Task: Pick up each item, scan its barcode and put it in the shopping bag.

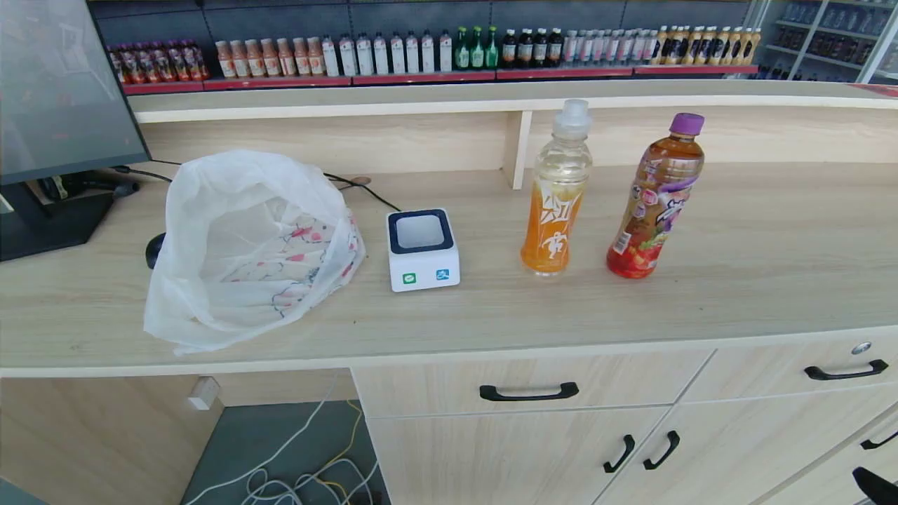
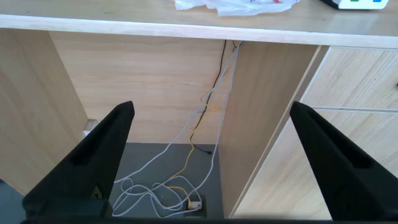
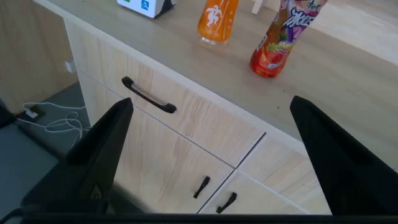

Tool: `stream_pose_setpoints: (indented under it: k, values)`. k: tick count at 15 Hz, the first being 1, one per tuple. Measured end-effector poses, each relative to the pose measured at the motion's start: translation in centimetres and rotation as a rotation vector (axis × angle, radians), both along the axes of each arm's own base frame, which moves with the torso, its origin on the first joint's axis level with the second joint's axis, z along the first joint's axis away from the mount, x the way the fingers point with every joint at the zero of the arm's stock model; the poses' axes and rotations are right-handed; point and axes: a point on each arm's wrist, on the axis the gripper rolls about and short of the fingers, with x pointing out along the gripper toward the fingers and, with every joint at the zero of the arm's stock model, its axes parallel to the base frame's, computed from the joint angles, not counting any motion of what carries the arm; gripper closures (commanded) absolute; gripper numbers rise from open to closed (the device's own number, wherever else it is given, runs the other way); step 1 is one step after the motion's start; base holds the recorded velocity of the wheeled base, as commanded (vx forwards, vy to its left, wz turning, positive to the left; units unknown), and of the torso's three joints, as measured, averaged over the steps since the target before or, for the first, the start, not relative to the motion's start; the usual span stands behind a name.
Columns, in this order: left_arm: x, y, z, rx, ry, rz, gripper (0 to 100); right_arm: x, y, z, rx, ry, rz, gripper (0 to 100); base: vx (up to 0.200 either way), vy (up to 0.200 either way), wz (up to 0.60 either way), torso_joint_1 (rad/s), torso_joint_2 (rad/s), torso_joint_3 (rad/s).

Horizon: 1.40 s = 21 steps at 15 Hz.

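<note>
We list two upright bottles on the worktop (image 1: 772, 280), right of the scanner (image 1: 423, 249) and shopping bag (image 1: 238, 238): orange bottle (image 1: 556, 210), purple-capped bottle (image 1: 652, 210). We judge them full, fairly heavy, stiff, slick-labelled; grip at the mid-body waist. Both arms' jaws gape, holding nothing.

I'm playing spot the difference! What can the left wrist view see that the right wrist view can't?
Left wrist view's extras: the bottom edge of the shopping bag and the cables hanging under the wooden counter. Right wrist view's extras: the orange bottle, the red-bottomed bottle and the black drawer handle. Shared: the white scanner and that counter.
</note>
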Motion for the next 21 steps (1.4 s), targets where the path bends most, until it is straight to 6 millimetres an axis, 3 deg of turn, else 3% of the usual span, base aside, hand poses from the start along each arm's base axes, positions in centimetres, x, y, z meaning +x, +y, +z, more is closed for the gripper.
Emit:
stream_pose_setpoints:
  k: [5,12,17,21]
  values:
    - [0.0,0.0,0.0,0.0,0.0,0.0,0,3.5,1.1,3.6,-0.066,-0.011,0.015,0,0.0,0.0,0.0,0.0,0.0,0.0]
    - [0.0,0.0,0.0,0.0,0.0,0.0,0,6.0,2.9,4.3,-0.094,0.032,-0.012,0,0.0,0.0,0.0,0.0,0.0,0.0]
    - [0.0,0.0,0.0,0.0,0.0,0.0,0,10.0,7.7,5.9,0.071,-0.109,-0.002,0,0.0,0.0,0.0,0.0,0.0,0.0]
    - [0.0,0.0,0.0,0.0,0.0,0.0,0,12.5,12.4,5.4,0.268,-0.158,-0.112,0,0.0,0.0,0.0,0.0,0.0,0.0]
